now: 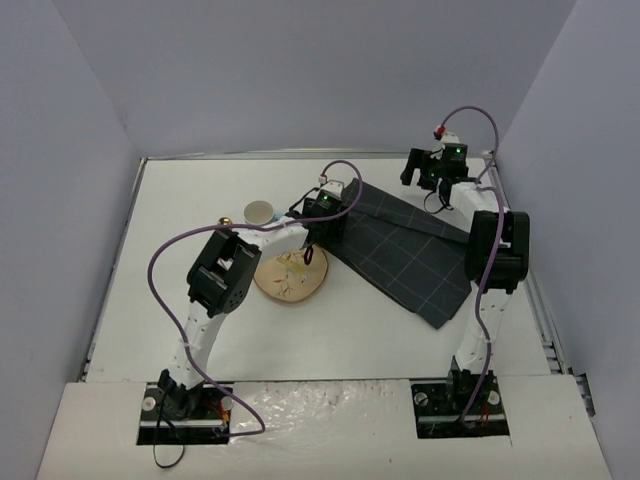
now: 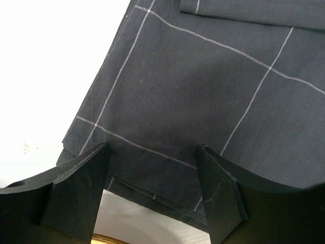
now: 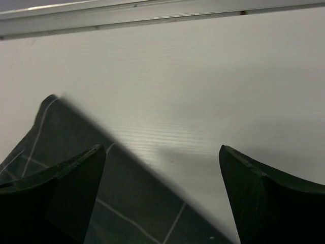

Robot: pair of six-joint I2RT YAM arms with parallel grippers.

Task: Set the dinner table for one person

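Table [image 1: 170,300]: a large white top with a thin metal rim, filling most of the top view; it carries everything else.
Cloth [image 1: 410,255]: dark grey with thin pale checks, lying slantwise on the right half of the table, from far centre towards the near right. Its left edge shows several folded layers.
Left gripper [image 2: 152,152]: jaws partly apart above the cloth's left edge, with cloth showing between them and nothing clamped. Whether the fingertips touch the fabric I cannot tell.
Right gripper [image 3: 160,150]: jaws spread wide and empty, over bare table just beyond the cloth's far edge, near the table's far rim.
Wooden plate [image 1: 290,280]: round and light – just left of the cloth, partly under the left arm.
Cup [image 1: 260,212]: small and pale, beyond the plate on its left, with a small brass-coloured thing [image 1: 225,219] beside it.
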